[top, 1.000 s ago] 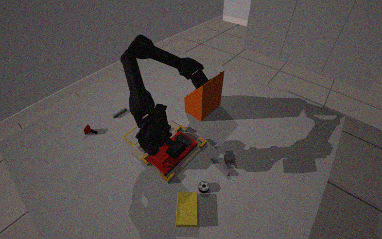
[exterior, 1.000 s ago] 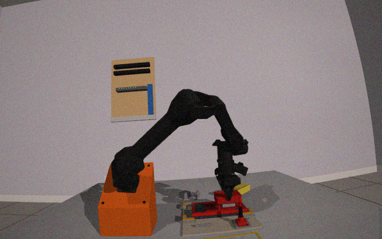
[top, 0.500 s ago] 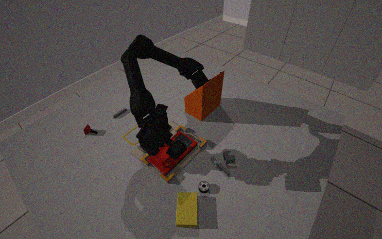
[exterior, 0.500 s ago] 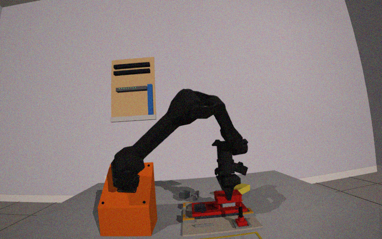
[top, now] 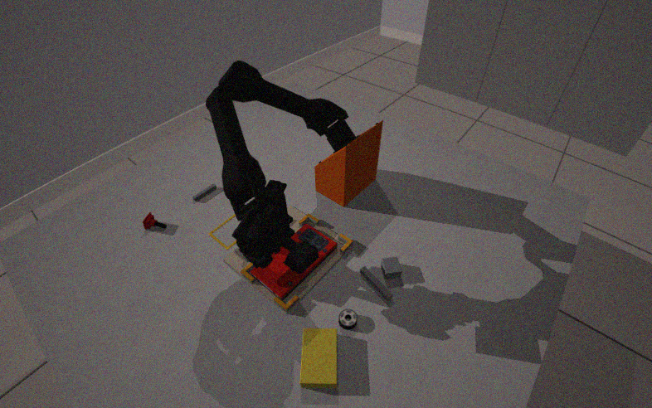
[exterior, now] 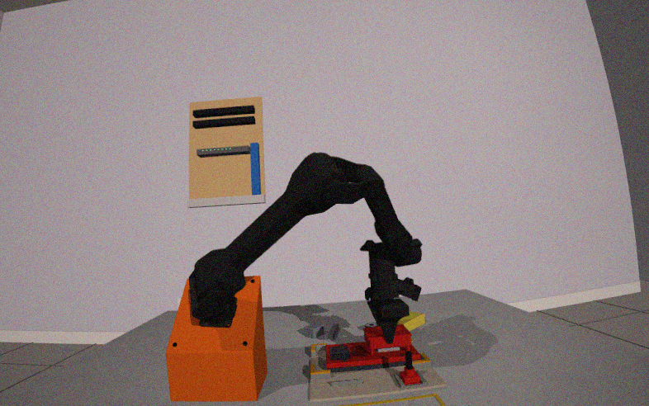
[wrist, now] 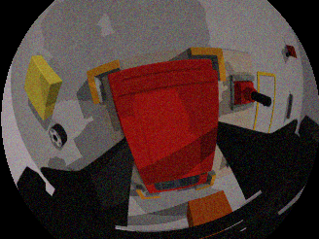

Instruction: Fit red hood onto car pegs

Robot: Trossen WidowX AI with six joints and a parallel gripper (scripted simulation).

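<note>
the red hood (exterior: 386,337) sits on the car chassis (exterior: 354,356) in the jig (exterior: 373,383) at lower centre, the gripper (exterior: 389,330) pinching its raised roof between its jaws. a yellow block (top: 318,357) lies near the bottom edge, an orange base (exterior: 215,342) just above centre.

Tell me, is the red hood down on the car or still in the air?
Down on the car, gripper shut on the hood. Whether it sits flat, I cannot tell.
</note>
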